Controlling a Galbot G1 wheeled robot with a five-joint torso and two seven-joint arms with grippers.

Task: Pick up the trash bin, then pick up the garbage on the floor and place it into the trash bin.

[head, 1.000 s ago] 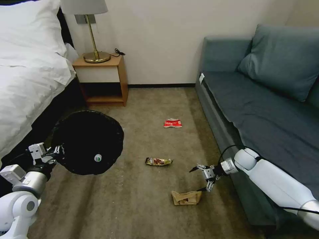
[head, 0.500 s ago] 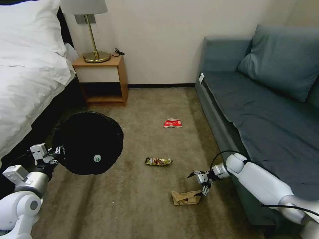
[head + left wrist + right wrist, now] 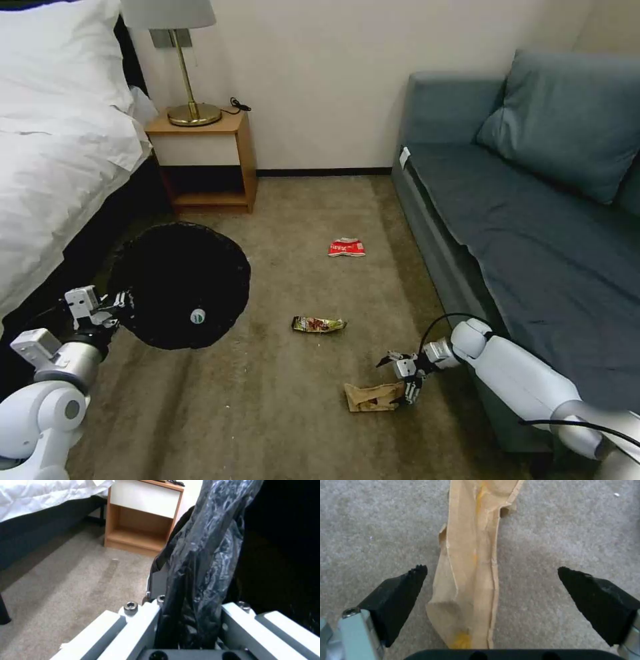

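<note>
A crumpled brown paper bag lies flat on the carpet in front of the blue sofa. The right tool sits low over the bag's sofa-side end, its black fingertips spread wide on either side of the paper and touching nothing. The bag lies thin against the pile, so the fingertips could close above it or catch only a loose fold that slips. A dark snack wrapper and a red-and-white packet lie farther out on the carpet. The left tool, beside the bed, is clamped on the black-lined rim of the trash bin, held off the floor with a bottle inside.
</note>
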